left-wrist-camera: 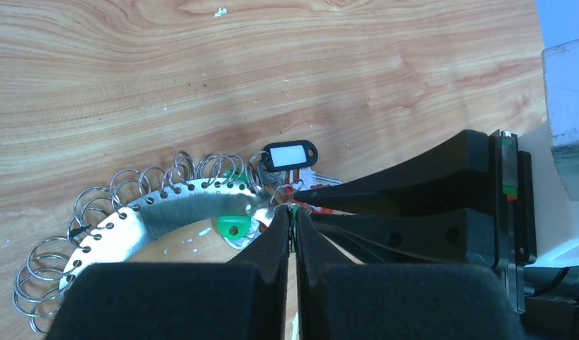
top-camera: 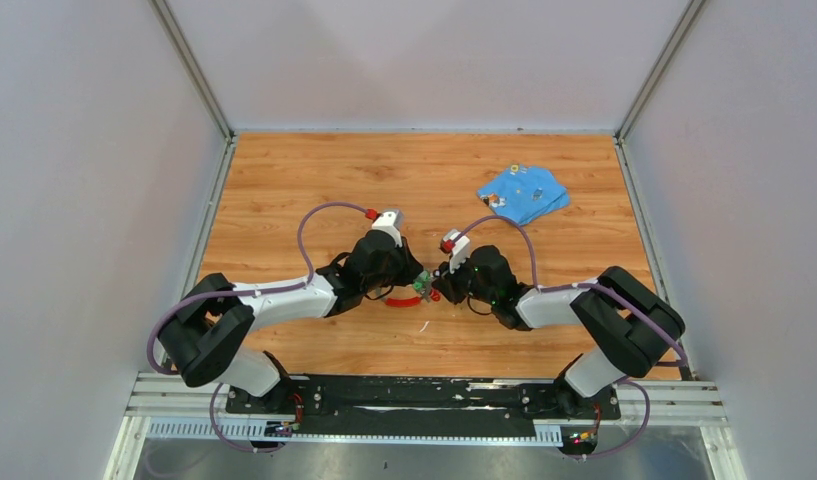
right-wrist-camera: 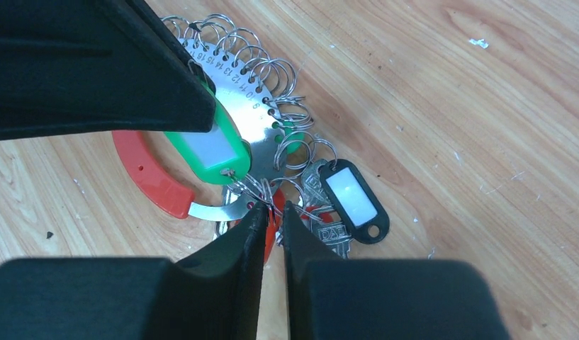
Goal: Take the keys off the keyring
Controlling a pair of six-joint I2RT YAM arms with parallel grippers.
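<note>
The keyring (right-wrist-camera: 238,106) is a flat metal band with numbered holes, several small split rings and a red sleeve (right-wrist-camera: 149,174). It lies on the wood between both grippers and also shows in the left wrist view (left-wrist-camera: 166,212). The keys (right-wrist-camera: 334,235) are bunched at its end, with a black tag (right-wrist-camera: 353,198) and a green tag (left-wrist-camera: 229,225). My left gripper (left-wrist-camera: 293,225) is shut on a green tag (right-wrist-camera: 210,150), seen edge-on between its pads. My right gripper (right-wrist-camera: 273,211) is closed to a narrow gap at that tag's small wire ring.
A blue flat piece (top-camera: 524,192) lies at the far right of the wooden table (top-camera: 284,180). Grey walls stand on three sides. In the top view both grippers meet tip to tip at the table's middle (top-camera: 427,284).
</note>
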